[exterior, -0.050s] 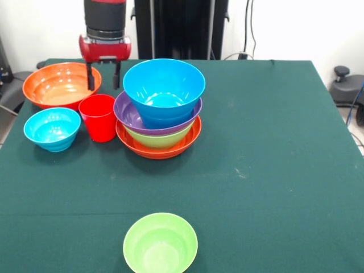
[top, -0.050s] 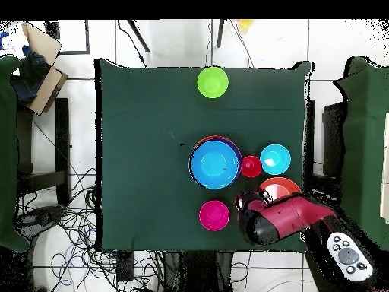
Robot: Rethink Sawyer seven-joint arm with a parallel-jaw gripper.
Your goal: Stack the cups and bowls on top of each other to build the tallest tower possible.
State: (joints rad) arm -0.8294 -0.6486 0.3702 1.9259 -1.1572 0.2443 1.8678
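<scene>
Blue bowl [exterior, -0.050s: 164, 90] tops tower [exterior, -0.050s: 158, 129] on green surface [exterior, -0.050s: 273, 159].
Gripper [exterior, -0.050s: 103, 79] released, empty, near red cup [exterior, -0.050s: 99, 117], beside orange bowl [exterior, -0.050s: 57, 85].

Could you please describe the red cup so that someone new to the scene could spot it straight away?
Find the tower of nested bowls topped by a big blue one. Just beside it in the front view, between it and a small blue bowl, stands the red cup. It alone is straight-sided and taller than wide.
</scene>
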